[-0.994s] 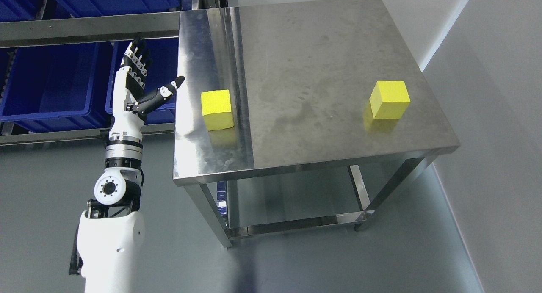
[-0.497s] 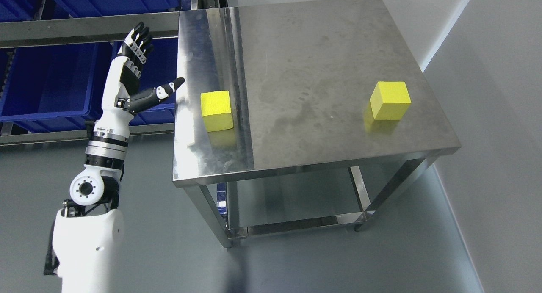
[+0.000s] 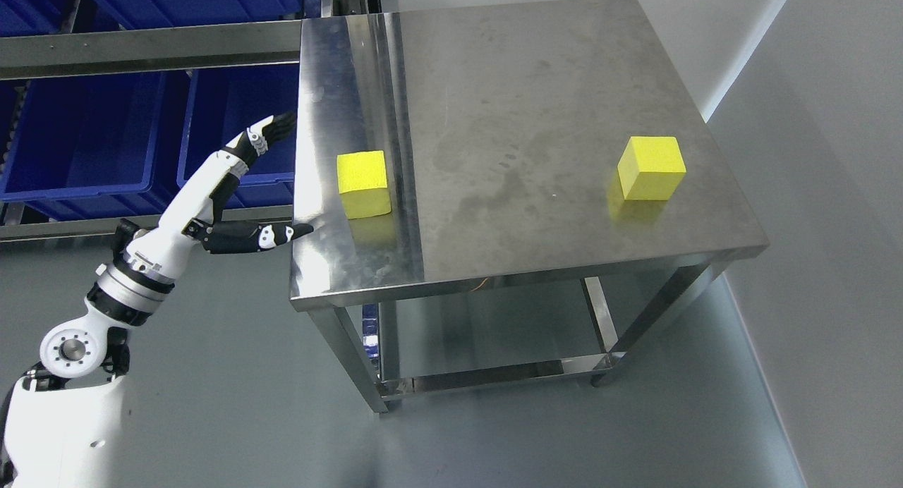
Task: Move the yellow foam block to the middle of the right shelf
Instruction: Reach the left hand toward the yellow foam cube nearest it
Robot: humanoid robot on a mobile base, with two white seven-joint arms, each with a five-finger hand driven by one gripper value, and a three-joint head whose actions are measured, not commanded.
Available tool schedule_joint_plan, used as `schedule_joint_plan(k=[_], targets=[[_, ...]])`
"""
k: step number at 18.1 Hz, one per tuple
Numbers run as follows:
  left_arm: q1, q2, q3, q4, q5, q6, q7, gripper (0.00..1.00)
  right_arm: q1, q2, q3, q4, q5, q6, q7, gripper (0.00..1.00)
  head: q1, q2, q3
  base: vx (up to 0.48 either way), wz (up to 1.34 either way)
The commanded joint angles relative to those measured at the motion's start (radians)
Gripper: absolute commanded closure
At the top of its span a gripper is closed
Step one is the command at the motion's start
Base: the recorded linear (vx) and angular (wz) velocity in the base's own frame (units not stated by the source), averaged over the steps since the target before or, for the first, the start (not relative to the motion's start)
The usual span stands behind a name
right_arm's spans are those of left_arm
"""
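Two yellow foam blocks sit on a steel table (image 3: 529, 107). One block (image 3: 363, 183) is near the table's left edge, the other (image 3: 650, 167) near its right edge. My left hand (image 3: 271, 181) is open and empty, just left of the table's left edge, level with the near block. Its fingers (image 3: 264, 132) point toward the table and its thumb (image 3: 279, 234) reaches the table's edge. It does not touch the block. The right arm is out of view.
Blue bins (image 3: 92, 142) sit on a metal rack (image 3: 141, 47) at the left, behind my left arm. The table has lower crossbars (image 3: 487, 333). A white wall (image 3: 832, 156) runs along the right. Grey floor lies in front.
My left arm has dropped and tilted toward the table. The hand has turned from upright to pointing sideways at the table's left edge. The blocks have not moved.
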Motion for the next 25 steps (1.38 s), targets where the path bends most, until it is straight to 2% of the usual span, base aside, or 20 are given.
schedule_joint_plan(k=[1, 9, 13, 16, 19, 24, 25], targets=[[0.006, 0.067, -0.040, 0.055, -0.042, 0.024, -0.017, 0.04, -0.003, -0.017, 0.000, -0.017, 0.000, 0.001, 0.000, 0.00, 0.0000, 0.000, 0.000, 0.000, 0.00], [-0.142, -0.056, -0.046, 0.202, -0.174, 0.041, -0.017, 0.03, -0.001, -0.017, 0.000, -0.017, 0.000, 0.001, 0.000, 0.00, 0.0000, 0.000, 0.000, 0.002, 0.01], [-0.185, -0.099, -0.147, 0.305, -0.189, 0.046, -0.023, 0.04, -0.003, -0.017, 0.000, -0.017, 0.000, 0.001, 0.000, 0.00, 0.0000, 0.000, 0.000, 0.000, 0.00], [-0.218, -0.142, -0.157, 0.348, -0.211, 0.095, -0.025, 0.05, -0.001, -0.017, 0.000, -0.017, 0.000, 0.001, 0.000, 0.00, 0.0000, 0.000, 0.000, 0.000, 0.00], [-0.240, -0.151, -0.155, 0.377, -0.232, 0.124, -0.025, 0.07, -0.003, -0.017, 0.000, -0.017, 0.000, 0.001, 0.000, 0.00, 0.0000, 0.000, 0.000, 0.000, 0.00], [-0.278, -0.183, -0.157, 0.412, -0.231, 0.126, -0.031, 0.20, -0.001, -0.017, 0.000, -0.017, 0.000, 0.001, 0.000, 0.00, 0.0000, 0.000, 0.000, 0.000, 0.00], [-0.280, -0.194, -0.154, 0.423, -0.228, 0.126, -0.034, 0.27, -0.003, -0.017, 0.000, -0.017, 0.000, 0.001, 0.000, 0.00, 0.0000, 0.000, 0.000, 0.000, 0.00]])
